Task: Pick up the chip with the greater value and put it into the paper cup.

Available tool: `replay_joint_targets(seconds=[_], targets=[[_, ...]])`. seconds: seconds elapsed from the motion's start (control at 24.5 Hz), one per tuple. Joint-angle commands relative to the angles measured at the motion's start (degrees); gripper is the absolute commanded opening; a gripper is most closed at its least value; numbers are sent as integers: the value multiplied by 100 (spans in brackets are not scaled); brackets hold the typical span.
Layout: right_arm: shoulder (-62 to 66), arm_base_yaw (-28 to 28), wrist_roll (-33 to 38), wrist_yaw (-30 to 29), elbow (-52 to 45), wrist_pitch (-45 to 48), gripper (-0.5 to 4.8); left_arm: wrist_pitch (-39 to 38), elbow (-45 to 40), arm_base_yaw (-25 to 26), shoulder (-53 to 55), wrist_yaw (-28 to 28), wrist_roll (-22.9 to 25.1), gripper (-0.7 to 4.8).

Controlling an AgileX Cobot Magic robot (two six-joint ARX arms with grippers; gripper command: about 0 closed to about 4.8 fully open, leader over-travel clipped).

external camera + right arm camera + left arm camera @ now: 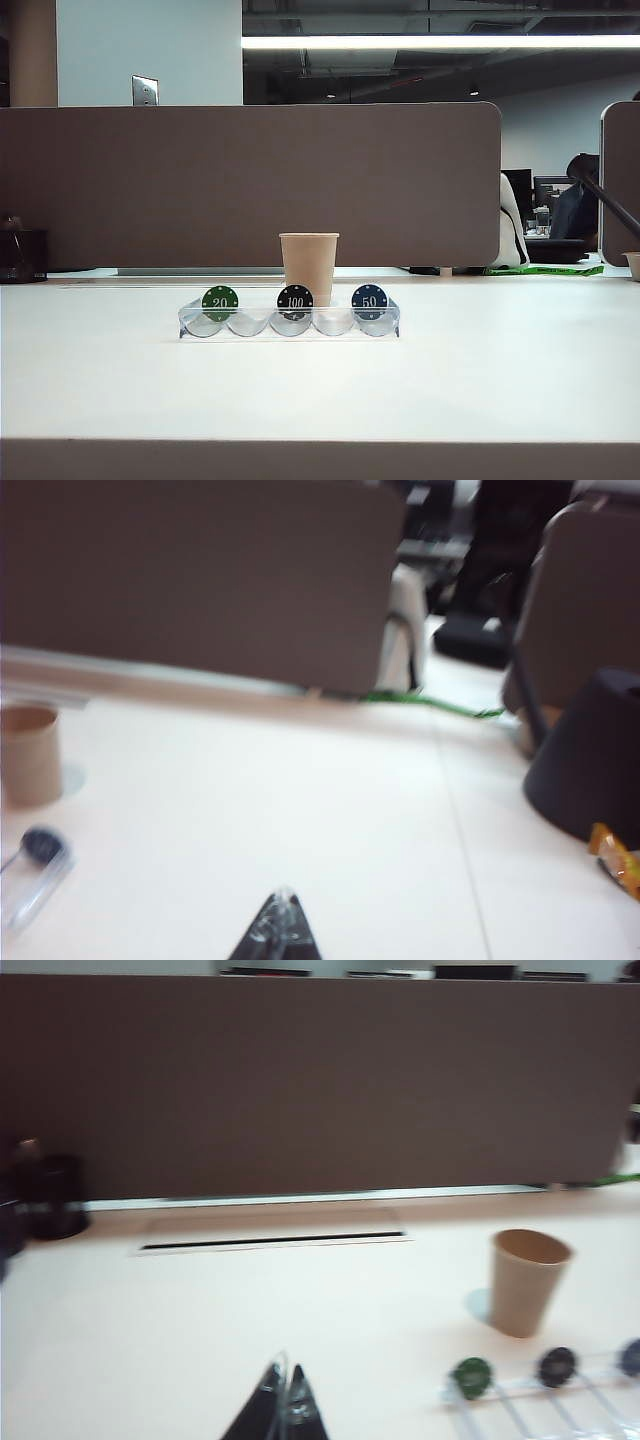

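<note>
Chip [295, 299]: black "100", upright in the middle slot of the clear rack [289, 322], just before the paper cup [309, 264]. Likely light, rigid, slick; you should pinch its faces above the rack. Left gripper [285, 1392] and right gripper [283, 917]: closed, empty, well short of it.

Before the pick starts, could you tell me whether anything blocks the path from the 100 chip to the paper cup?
Nothing visible does: the 100 chip stands in the clear rack with the paper cup directly behind it.
</note>
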Motion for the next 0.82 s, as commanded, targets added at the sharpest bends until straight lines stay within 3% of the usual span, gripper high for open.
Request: replay_joint_targets(seconds=[0.04,0.53,0.69,0.82], targets=[[820,11,-149,-476,745,-313,-5,-107,487,-7,575,516,0,-5],[4509,61,-339,-1690,3432,-1110,-6,-90,1458,-120,2889,1342,7,-5],[5563,433,-634,-1912,4068,-1115,-5,-46,1458,-232,3272,1351,140,-5],[6411,767,-927,-1904,4568,-1093,-6,96,1458,-518,3641,1392,522,-5]])
